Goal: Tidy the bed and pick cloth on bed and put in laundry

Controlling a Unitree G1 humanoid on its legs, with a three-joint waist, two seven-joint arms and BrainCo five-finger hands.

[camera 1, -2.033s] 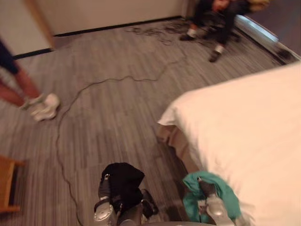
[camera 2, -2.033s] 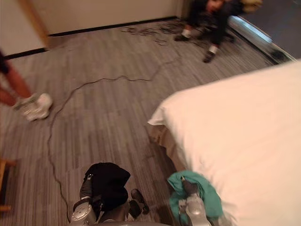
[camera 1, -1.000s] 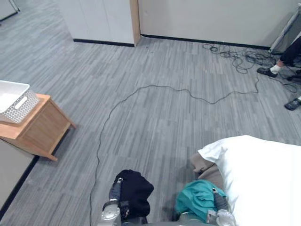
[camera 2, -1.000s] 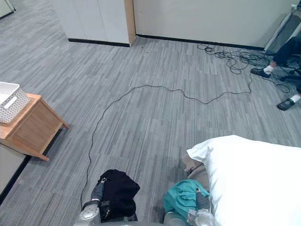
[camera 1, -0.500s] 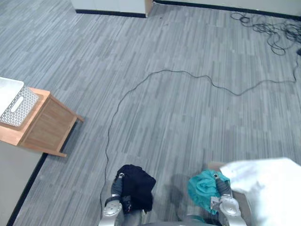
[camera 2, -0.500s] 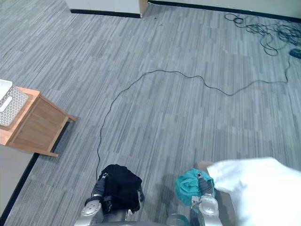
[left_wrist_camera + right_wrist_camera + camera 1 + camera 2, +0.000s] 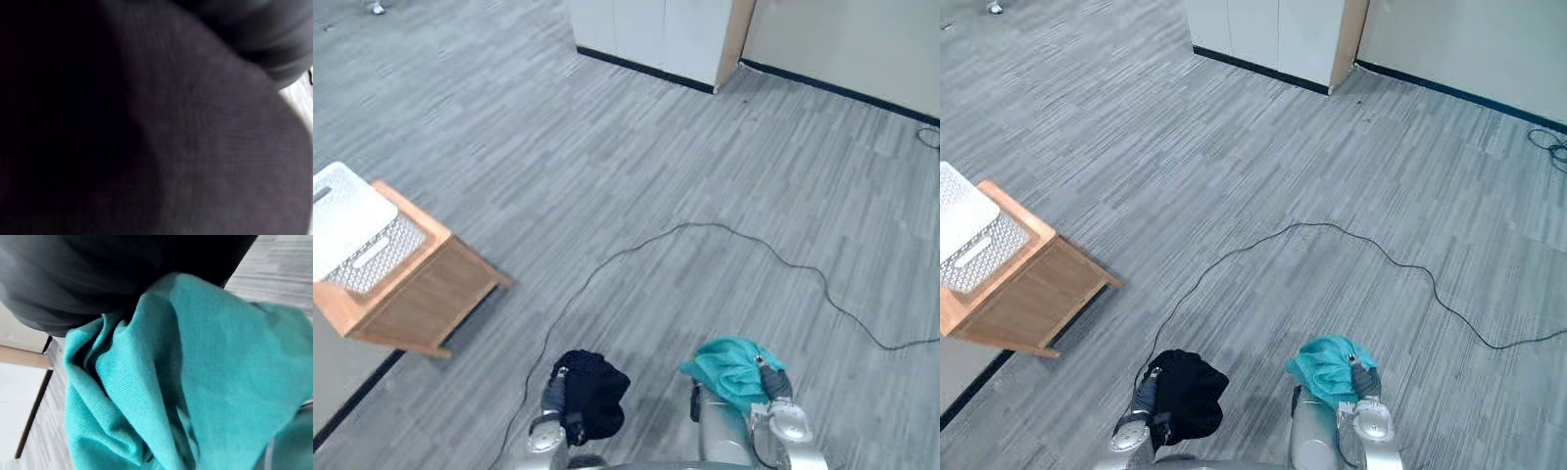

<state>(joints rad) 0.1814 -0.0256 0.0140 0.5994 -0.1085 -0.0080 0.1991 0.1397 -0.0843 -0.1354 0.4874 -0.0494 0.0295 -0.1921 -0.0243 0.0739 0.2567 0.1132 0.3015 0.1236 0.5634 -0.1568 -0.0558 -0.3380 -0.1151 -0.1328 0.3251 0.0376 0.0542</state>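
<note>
A bunched black cloth (image 7: pixel 592 392) hangs off the floor from my left hand (image 7: pixel 552 394), low in the left eye view; up close it covers the left wrist view (image 7: pixel 195 147). Beside it, a crumpled teal cloth (image 7: pixel 729 362) is held up by my right hand (image 7: pixel 775 387), and its folds (image 7: pixel 195 382) lie right before the right wrist camera. Both hands are shut on their cloths, with the fingers buried in the fabric. A white perforated laundry basket (image 7: pixel 352 240) stands on a small wooden table (image 7: pixel 421 294) to my left.
Grey striped carpet (image 7: pixel 656 176) stretches between me and the basket table. A pale cabinet with a wooden edge (image 7: pixel 656 34) and a wall with a dark skirting line the far side.
The camera has swung left: the white bed and the seated person have left the picture, and the basket table now shows at the left. Both cloths stay in my hands.
</note>
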